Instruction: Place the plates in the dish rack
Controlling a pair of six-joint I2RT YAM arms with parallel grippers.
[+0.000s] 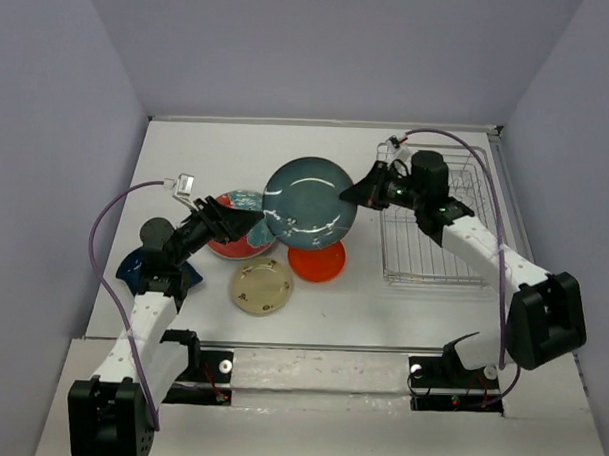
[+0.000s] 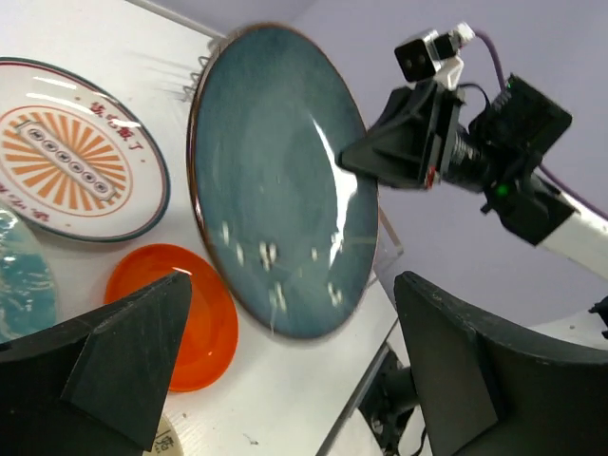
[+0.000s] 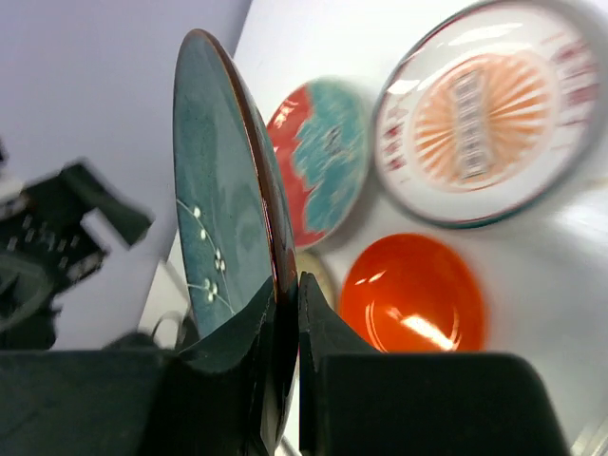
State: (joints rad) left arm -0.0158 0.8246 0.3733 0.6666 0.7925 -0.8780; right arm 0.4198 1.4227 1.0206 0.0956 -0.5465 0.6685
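Dark teal-grey plate lifted nearly flat over mid-table, right gripper pinching its rim.
Left gripper is spread wide, jaws clear of the plate. The plate hangs above the orange-red plate, just left of the dish rack by the table's right edge. Judged step: carrying to the rack. Next: swing right, turn the plate upright, line its rim with a gap between tines, lower before releasing.

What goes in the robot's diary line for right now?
right gripper: shut on teal-grey plate rim | left gripper: open | dish rack: plate not in yet
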